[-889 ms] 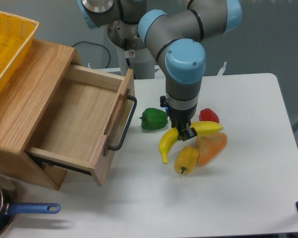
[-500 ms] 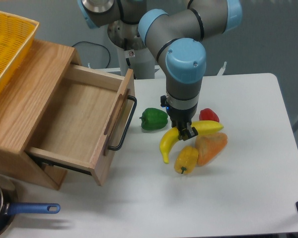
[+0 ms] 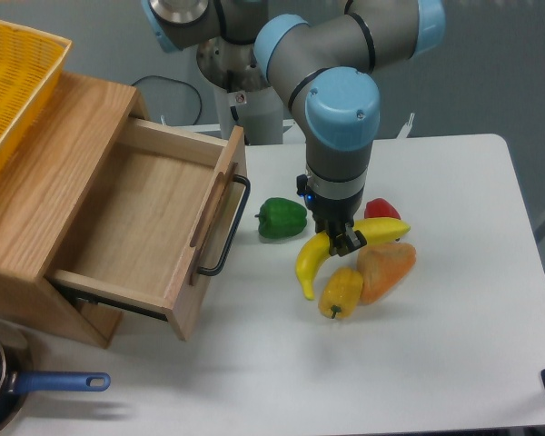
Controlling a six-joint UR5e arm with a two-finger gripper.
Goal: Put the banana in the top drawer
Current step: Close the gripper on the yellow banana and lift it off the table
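While one banana (image 3: 316,260) is pinched at its middle by the gripper (image 3: 341,242), four vegetables are counted around it. One top drawer (image 3: 150,222) is seen pulled open at nine o'clock.

Banana (image 3: 316,258): long, curved, bright yellow, smooth. Clamped near its middle between the fingers (image 3: 343,242), one end sticking out right of them, the other drooping down-left to a tip. Looks slightly tilted; it hangs clear of the bench. Top drawer (image 3: 154,223): shallow light-oak box, pulled open, inside bare, black bar handle on front, well left of the fingers.
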